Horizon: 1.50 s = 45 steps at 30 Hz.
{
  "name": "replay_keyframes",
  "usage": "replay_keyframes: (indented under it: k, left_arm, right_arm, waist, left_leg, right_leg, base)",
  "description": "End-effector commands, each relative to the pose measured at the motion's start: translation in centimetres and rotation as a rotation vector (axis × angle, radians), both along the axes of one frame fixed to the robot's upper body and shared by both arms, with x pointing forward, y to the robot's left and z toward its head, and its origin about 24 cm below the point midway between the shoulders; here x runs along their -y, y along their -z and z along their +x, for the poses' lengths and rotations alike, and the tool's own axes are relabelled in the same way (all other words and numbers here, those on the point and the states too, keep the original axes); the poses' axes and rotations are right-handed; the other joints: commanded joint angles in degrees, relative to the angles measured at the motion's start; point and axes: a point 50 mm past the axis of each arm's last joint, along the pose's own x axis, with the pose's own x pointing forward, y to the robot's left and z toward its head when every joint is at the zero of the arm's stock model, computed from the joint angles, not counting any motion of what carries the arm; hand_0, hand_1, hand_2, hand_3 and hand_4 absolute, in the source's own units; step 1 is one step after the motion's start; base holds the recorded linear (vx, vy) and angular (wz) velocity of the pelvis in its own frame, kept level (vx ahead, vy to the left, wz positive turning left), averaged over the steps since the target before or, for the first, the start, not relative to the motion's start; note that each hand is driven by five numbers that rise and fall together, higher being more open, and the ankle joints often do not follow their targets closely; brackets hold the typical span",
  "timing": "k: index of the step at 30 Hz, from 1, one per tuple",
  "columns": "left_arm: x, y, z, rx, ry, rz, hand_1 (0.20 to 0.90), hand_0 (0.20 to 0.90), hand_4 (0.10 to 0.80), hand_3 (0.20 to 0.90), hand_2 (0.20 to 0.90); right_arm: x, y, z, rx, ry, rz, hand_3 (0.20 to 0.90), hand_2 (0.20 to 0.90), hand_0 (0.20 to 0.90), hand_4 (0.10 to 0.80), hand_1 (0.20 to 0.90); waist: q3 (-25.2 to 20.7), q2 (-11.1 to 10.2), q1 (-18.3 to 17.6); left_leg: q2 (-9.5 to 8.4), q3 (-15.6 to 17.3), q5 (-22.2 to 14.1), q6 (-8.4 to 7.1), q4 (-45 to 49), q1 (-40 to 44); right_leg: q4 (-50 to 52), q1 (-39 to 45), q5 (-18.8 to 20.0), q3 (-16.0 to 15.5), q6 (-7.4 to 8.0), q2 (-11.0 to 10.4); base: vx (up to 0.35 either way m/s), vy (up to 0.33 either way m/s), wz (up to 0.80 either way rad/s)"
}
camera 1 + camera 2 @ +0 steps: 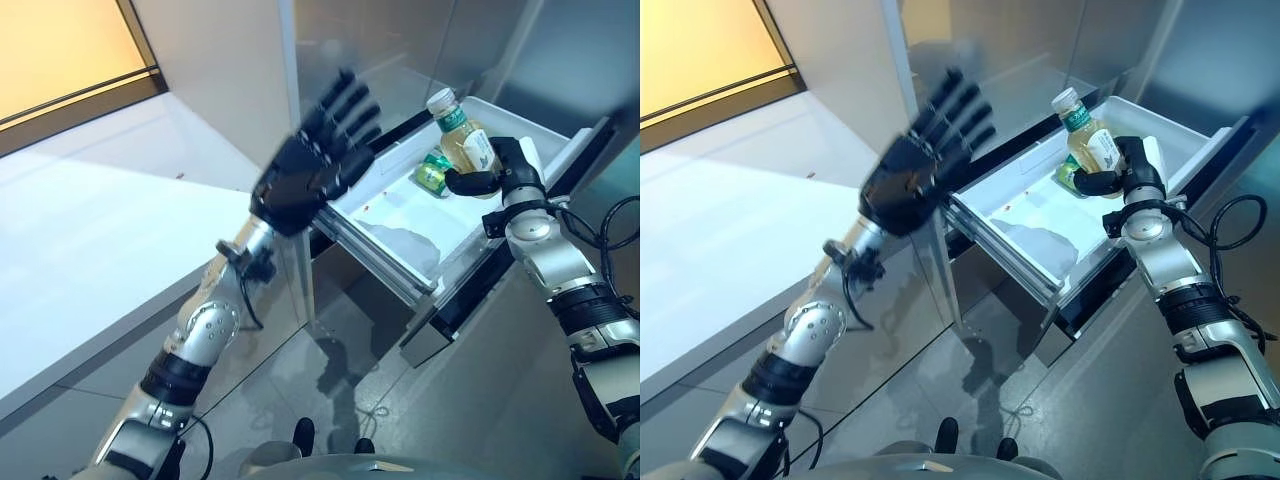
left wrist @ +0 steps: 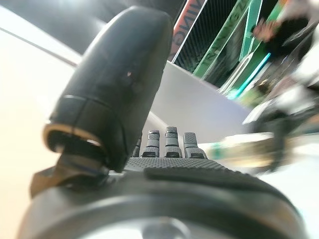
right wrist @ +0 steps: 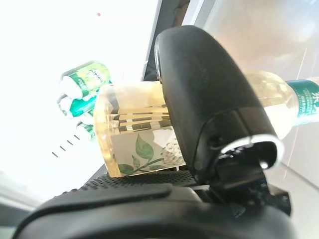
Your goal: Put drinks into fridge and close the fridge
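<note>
My right hand (image 1: 505, 175) is shut on a pale yellow drink bottle (image 1: 462, 135) with a white cap and green label. It holds the bottle over the far end of the white fridge drawer (image 1: 395, 215), which stands pulled out. The right wrist view shows the bottle (image 3: 134, 134) in the hand's (image 3: 199, 119) grip. Green cans (image 1: 433, 172) lie in the drawer under the bottle; they also show in the right wrist view (image 3: 82, 92). My left hand (image 1: 315, 165) is open with fingers straight, raised in the air left of the drawer.
The steel fridge front (image 1: 400, 40) rises behind the drawer. A white counter (image 1: 90, 230) runs along the left. The drawer's dark rail and front edge (image 1: 440, 310) jut out toward me over the grey floor.
</note>
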Motion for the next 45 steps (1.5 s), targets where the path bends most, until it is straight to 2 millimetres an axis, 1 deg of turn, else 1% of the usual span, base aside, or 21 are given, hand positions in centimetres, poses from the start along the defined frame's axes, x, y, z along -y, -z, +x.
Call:
replay_keyframes:
  k: [1, 2, 4, 5, 6, 7, 8, 11, 12, 13, 14, 15, 17, 19, 23, 26, 30, 33, 36, 40, 45]
  left_arm:
    - [1.0, 1.2, -1.9, -0.123, 0.211, -0.174, 0.900, 0.900, 0.800, 0.900, 0.900]
    - [1.0, 3.8, -2.9, -0.254, 0.255, -0.183, 0.900, 0.900, 0.800, 0.900, 0.900]
    - [0.6, 6.3, -3.9, -0.394, 0.257, -0.176, 0.900, 0.900, 0.800, 0.900, 0.900]
    - [0.0, 8.3, -4.8, -0.484, 0.234, -0.145, 0.900, 0.900, 0.800, 0.900, 0.900]
    - [-0.5, 9.8, -5.4, -0.548, 0.210, -0.110, 0.900, 0.900, 0.800, 0.900, 0.900]
    - [-1.0, 11.1, -5.9, -0.591, 0.198, -0.084, 0.900, 0.900, 0.800, 0.900, 0.900]
    - [-1.7, 12.4, -6.2, -0.651, 0.143, -0.045, 0.900, 0.900, 0.800, 0.900, 0.900]
    - [-4.9, 17.8, -8.5, -0.817, -0.019, 0.168, 0.900, 0.900, 0.800, 0.900, 0.900]
    - [-5.4, 18.4, -8.7, -0.827, -0.043, 0.190, 0.900, 0.900, 0.800, 0.900, 0.900]
    - [-7.5, 20.5, -9.6, -0.891, -0.168, 0.355, 0.900, 0.900, 0.800, 0.900, 0.900]
    - [-8.0, 20.9, -9.9, -0.899, -0.191, 0.378, 0.900, 0.900, 0.800, 0.900, 0.900]
    - [-10.2, 22.1, -10.4, -0.905, -0.312, 0.565, 0.900, 0.900, 0.800, 0.900, 0.900]
    - [-12.3, 23.0, -10.8, -0.912, -0.422, 0.778, 0.900, 0.900, 0.800, 0.900, 0.900]
    - [-13.3, 23.5, -10.9, -0.924, -0.480, 0.864, 0.900, 0.900, 0.800, 0.900, 0.900]
    - [-14.2, 24.5, -11.2, -0.963, -0.527, 0.962, 0.900, 0.900, 0.800, 0.900, 0.900]
    - [-14.6, 25.2, -11.7, -1.008, -0.525, 1.031, 0.900, 0.900, 0.800, 0.900, 0.900]
    - [-15.1, 25.7, -11.9, -1.033, -0.492, 1.120, 0.900, 0.900, 0.800, 0.900, 0.900]
    - [-14.9, 25.7, -11.3, -1.018, -0.488, 1.113, 0.900, 0.900, 0.800, 0.900, 0.900]
    - [-14.6, 25.2, -10.1, -0.969, -0.486, 1.104, 0.900, 0.900, 0.800, 0.900, 0.900]
    - [-14.4, 24.3, -8.6, -0.890, -0.470, 1.125, 0.900, 0.900, 0.800, 0.900, 0.900]
    - [-14.2, 23.4, -6.8, -0.827, -0.465, 1.151, 0.900, 0.900, 0.800, 0.900, 0.900]
  right_arm:
    - [0.1, -15.9, -0.7, 0.540, -0.022, -0.166, 0.200, 0.300, 0.300, 0.100, 0.300]
    - [1.0, -16.2, -0.6, 0.505, 0.010, -0.194, 0.200, 0.300, 0.300, 0.100, 0.300]
    - [2.2, -16.2, -0.6, 0.455, 0.044, -0.214, 0.200, 0.300, 0.300, 0.100, 0.300]
    - [3.2, -16.1, -0.6, 0.409, 0.076, -0.224, 0.200, 0.300, 0.300, 0.100, 0.300]
    - [3.9, -15.9, -0.6, 0.375, 0.097, -0.226, 0.200, 0.300, 0.300, 0.100, 0.300]
    - [4.3, -15.8, -0.6, 0.353, 0.109, -0.227, 0.200, 0.300, 0.300, 0.100, 0.300]
    - [4.8, -15.6, -0.5, 0.318, 0.122, -0.224, 0.200, 0.300, 0.300, 0.100, 0.300]
    - [6.5, -14.7, -0.6, 0.221, 0.160, -0.194, 0.200, 0.300, 0.300, 0.100, 0.300]
    - [6.7, -14.6, -0.6, 0.213, 0.164, -0.192, 0.200, 0.300, 0.300, 0.100, 0.300]
    - [7.4, -14.0, -0.6, 0.169, 0.177, -0.175, 0.200, 0.300, 0.300, 0.100, 0.300]
    - [7.5, -13.9, -0.7, 0.167, 0.179, -0.176, 0.200, 0.300, 0.300, 0.100, 0.300]
    - [8.1, -13.4, -0.7, 0.135, 0.196, -0.164, 0.200, 0.300, 0.300, 0.100, 0.300]
    - [8.7, -12.8, -0.8, 0.100, 0.214, -0.146, 0.200, 0.300, 0.300, 0.100, 0.300]
    - [8.9, -12.7, -0.7, 0.099, 0.226, -0.136, 0.200, 0.300, 0.300, 0.100, 0.300]
    - [8.8, -12.2, -0.5, 0.103, 0.232, -0.116, 0.200, 0.300, 0.300, 0.100, 0.300]
    - [8.5, -11.7, -0.3, 0.095, 0.224, -0.107, 0.200, 0.300, 0.300, 0.100, 0.300]
    - [7.5, -11.5, 0.4, 0.087, 0.193, -0.107, 0.200, 0.300, 0.300, 0.100, 0.300]
    - [6.5, -11.5, 0.9, 0.080, 0.163, -0.122, 0.200, 0.300, 0.300, 0.100, 0.300]
    - [5.8, -11.2, 1.3, 0.065, 0.145, -0.127, 0.200, 0.300, 0.300, 0.100, 0.300]
    - [5.1, -11.1, 1.5, 0.050, 0.128, -0.142, 0.200, 0.300, 0.300, 0.100, 0.300]
    - [3.8, -11.5, 2.0, 0.027, 0.097, -0.188, 0.200, 0.300, 0.300, 0.100, 0.300]
  waist:
    - [-8.92, -3.11, 2.01]
    - [-8.59, -3.15, 2.61]
    - [-8.11, -3.11, 3.29]
    - [-7.69, -2.95, 3.80]
    - [-7.37, -2.87, 4.19]
    - [-7.15, -2.83, 4.50]
    - [-6.95, -2.70, 4.71]
    - [-6.00, -2.35, 5.66]
    - [-5.86, -2.31, 5.75]
    - [-5.21, -2.20, 6.23]
    - [-5.09, -2.16, 6.30]
    - [-4.48, -2.07, 6.69]
    - [-3.23, -1.90, 7.28]
    - [-1.35, -1.57, 7.64]
    - [2.59, -0.77, 7.87]
    - [5.06, -0.30, 7.39]
    - [8.11, 0.45, 6.36]
    - [10.35, 1.09, 5.50]
    - [12.36, 1.35, 5.05]
    - [14.64, 1.26, 4.56]
    - [16.93, 0.89, 3.59]
  left_leg:
    - [0.88, 1.79, -4.50, -1.46, 0.14, 1.80]
    - [1.00, 1.55, -4.90, -1.57, 0.15, 2.00]
    - [1.06, 1.33, -4.70, -1.67, 0.16, 1.86]
    - [1.12, 1.05, -4.46, -1.73, 0.14, 1.56]
    - [1.16, 0.82, -4.32, -1.80, 0.09, 1.36]
    - [1.11, 0.61, -4.23, -1.79, 0.09, 1.21]
    - [1.10, 0.37, -4.10, -1.80, 0.09, 0.97]
    - [1.14, -0.49, -3.63, -1.98, 0.09, 0.19]
    - [1.11, -0.62, -3.59, -1.99, 0.09, 0.13]
    - [0.99, -1.26, -3.35, -1.92, 0.09, -0.26]
    - [0.99, -1.37, -3.30, -1.93, 0.09, -0.35]
    - [0.92, -1.85, -3.07, -2.00, 0.20, -0.91]
    - [0.72, -2.66, -2.74, -2.04, 0.56, -2.29]
    - [0.62, -3.30, -2.47, -1.98, 0.98, -4.08]
    - [0.39, -4.02, -2.44, -1.79, 2.35, -6.90]
    - [0.17, -3.94, -3.16, -1.54, 4.27, -8.60]
    - [-0.37, -3.45, -4.21, -1.01, 7.03, -11.19]
    - [-1.00, -2.84, -5.03, -0.47, 9.42, -13.31]
    - [-1.57, -1.98, -5.99, 0.11, 12.10, -15.46]
    - [-2.03, -0.90, -7.11, 0.79, 15.02, -17.74]
    - [-2.34, 0.64, -8.64, 1.58, 19.20, -20.68]
  right_leg:
    - [0.36, -0.47, 1.37, 1.61, 2.29, -1.48]
    - [0.39, -0.17, 0.89, 1.22, 2.24, -1.48]
    - [0.51, -0.14, 0.81, 0.75, 2.17, -1.55]
    - [0.59, -0.27, 0.77, 0.21, 2.13, -1.64]
    - [0.61, -0.36, 0.76, -0.21, 2.10, -1.69]
    - [0.62, -0.42, 0.76, -0.44, 2.09, -1.69]
    - [0.63, -0.51, 0.73, -0.76, 2.06, -1.72]
    - [0.85, -0.89, 0.52, -1.80, 1.90, -1.91]
    - [0.90, -0.93, 0.50, -1.88, 1.90, -1.93]
    - [1.14, -1.23, 0.38, -2.26, 1.82, -2.00]
    - [1.15, -1.29, 0.36, -2.35, 1.81, -2.01]
    - [1.40, -1.71, 0.24, -2.63, 1.77, -2.08]
    - [1.71, -2.82, 0.19, -2.90, 1.66, -2.17]
    - [2.37, -4.50, 0.05, -3.07, 1.61, -2.34]
    - [4.21, -7.46, -0.20, -3.19, 1.39, -2.72]
    - [5.97, -9.31, -0.69, -2.67, 1.20, -3.08]
    - [8.29, -12.20, -1.29, -1.35, 0.92, -3.39]
    - [9.99, -14.26, -1.61, 0.02, 0.79, -3.60]
    - [11.50, -16.06, -1.65, 1.02, 0.75, -3.89]
    - [13.00, -17.82, -1.40, 2.10, 0.95, -4.11]
    - [15.17, -20.21, -1.09, 3.78, 1.26, -4.17]
  base:
    - [0.067, 0.014, 0.19]
    - [0.045, 0.011, 0.22]
    - [0.020, 0.014, 0.24]
    - [-0.018, 0.010, 0.27]
    - [-0.023, 0.008, 0.30]
    - [-0.015, 0.005, 0.25]
    - [-0.012, 0.007, 0.17]
    - [-0.007, 0.004, 0.25]
    - [-0.005, -0.011, 0.23]
    - [-0.005, -0.012, 0.16]
    - [-0.011, -0.022, 0.19]
    - [-0.017, -0.027, 0.16]
    - [-0.074, -0.048, 0.20]
    - [-0.166, -0.056, 0.22]
    - [-0.141, -0.048, 0.19]
    - [-0.055, -0.029, 0.01]
    - [-0.071, 0.005, -0.04]
    - [-0.076, 0.031, -0.22]
    - [-0.075, 0.004, -0.25]
    - [-0.069, -0.026, -0.10]
    - [-0.062, -0.012, -0.19]
